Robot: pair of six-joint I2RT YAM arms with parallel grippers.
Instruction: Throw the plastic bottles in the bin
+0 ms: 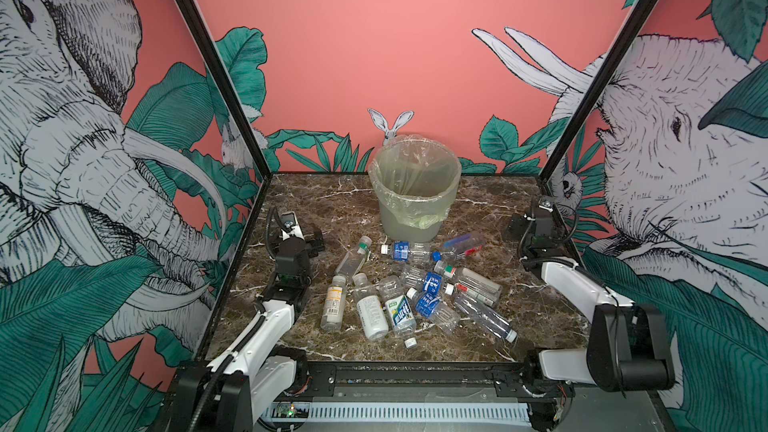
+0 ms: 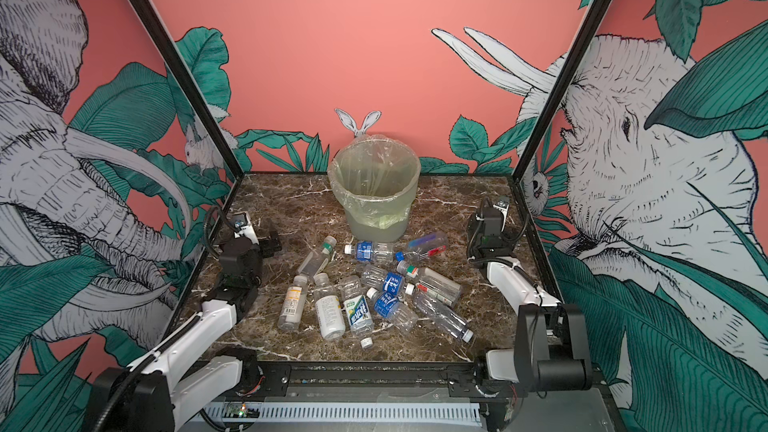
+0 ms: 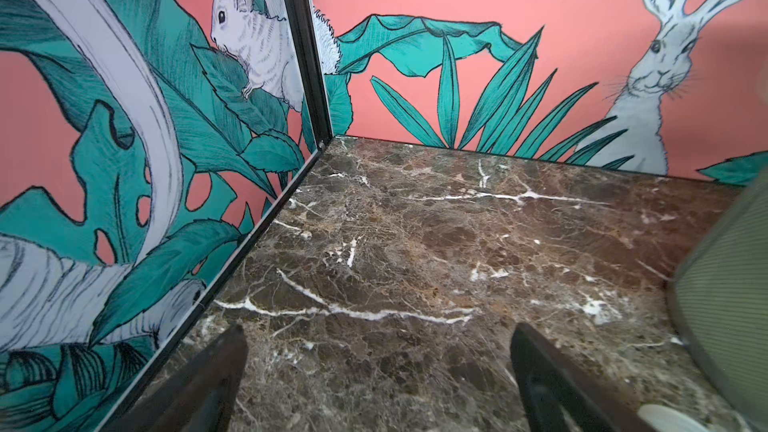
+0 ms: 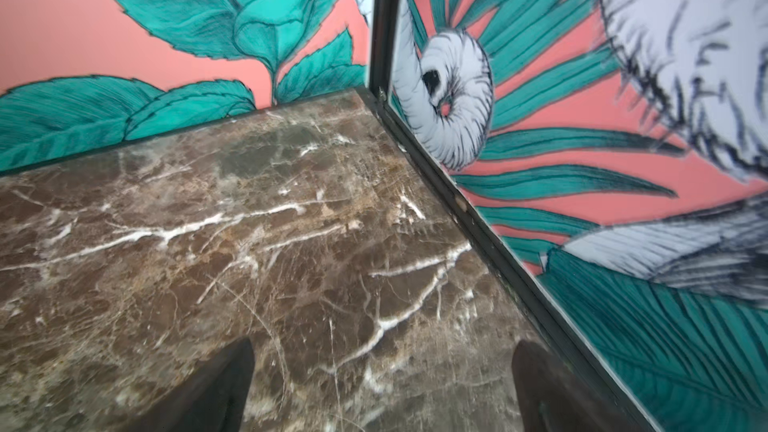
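Here's the round, tapered grey-green plastic bin (image 1: 409,226) (image 2: 376,226), with its clear yellowish bag folded over the rim. It stands upright at the back of the brown, white-veined marble tabletop (image 1: 332,201).

Just in front of the bin lie the small plastic bottles (image 1: 428,282) (image 2: 390,282), clear and white ones in a loose heap, some crossing each other. Every bottle I can see is on its side on the marble. The nearest is a clear bottle with a blue label and white cap (image 1: 401,251), lying crosswise just short of the bin's base.

The black left gripper (image 1: 313,241) (image 3: 378,332) hangs low over bare marble to the left of the bin. Its jaws are spread wide with nothing between them, and the bin's ribbed wall (image 3: 727,284) edges into its wrist view.

Off to the bin's right, the black right gripper (image 1: 515,224) (image 4: 384,347) is also gaping wide and holds nothing. It sits well apart from the heap.
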